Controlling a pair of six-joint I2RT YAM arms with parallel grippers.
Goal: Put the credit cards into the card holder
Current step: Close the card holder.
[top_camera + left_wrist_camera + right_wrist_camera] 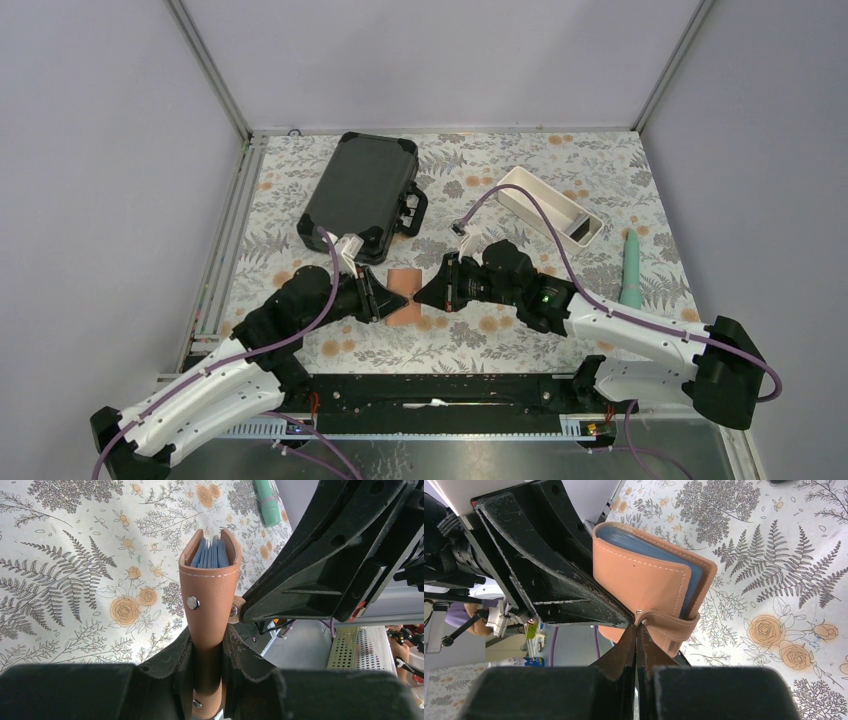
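Only overhead: black hard case (360, 195) lay toward the far-left corner, white tray (548, 205) toward the far-right corner
Teal cylinder (631, 268): lay by the right edge, seen overhead and from the left wrist
Card holder (405, 297): was held between both grippers, mid-table, closer to the near edge
Only left wrist: blue pockets (210, 555) fanned in the open end, a snap stud (192, 602) sat on the tan outside
Only right wrist: strap (671, 625) wrapped round the free edge, white stitching ran along the cover
Left gripper (388, 298): clamped on the card holder's folded end
Right gripper (638, 630): fingers were pressed together, pinching the strap's tip
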